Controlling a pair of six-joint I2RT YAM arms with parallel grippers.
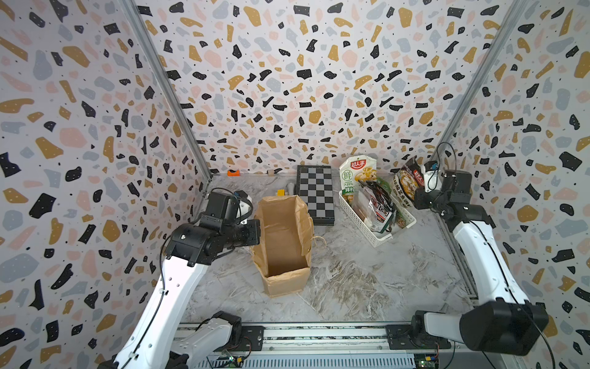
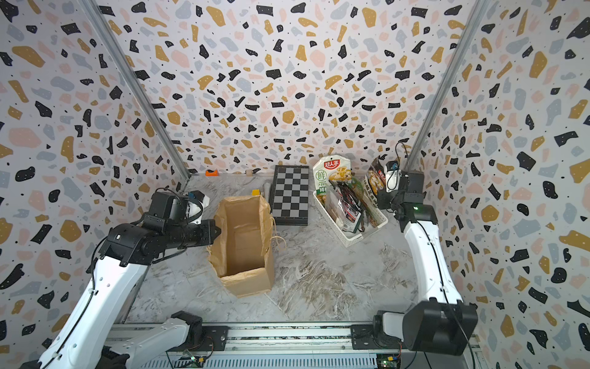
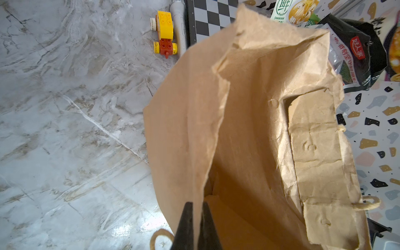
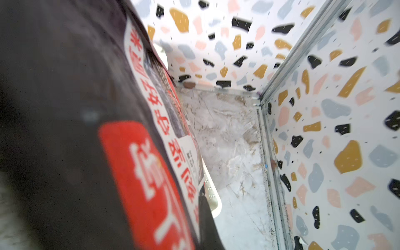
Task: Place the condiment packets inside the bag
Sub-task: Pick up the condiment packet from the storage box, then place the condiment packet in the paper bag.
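The brown paper bag (image 1: 284, 242) (image 2: 242, 242) stands open in the middle of the table, and nothing shows inside it. My left gripper (image 1: 257, 231) (image 3: 197, 225) is shut on its left rim, with the paper pinched between both fingers. Several condiment packets stand in the white basket (image 1: 364, 226) (image 2: 338, 228): a green and cream pouch (image 1: 354, 175) and a red and black one (image 1: 378, 204). My right gripper (image 1: 415, 193) (image 4: 194, 227) is shut on a black and red packet (image 1: 407, 180) (image 4: 129, 173) at the basket's right end. That packet hides one finger in the right wrist view.
A folded chessboard (image 1: 316, 191) lies behind the bag, left of the basket. A yellow and red toy car (image 3: 165, 32) and a grey tube (image 3: 179, 26) sit by its left edge. An orange piece (image 1: 233, 172) lies at the back wall. The right wall is close to my right arm.
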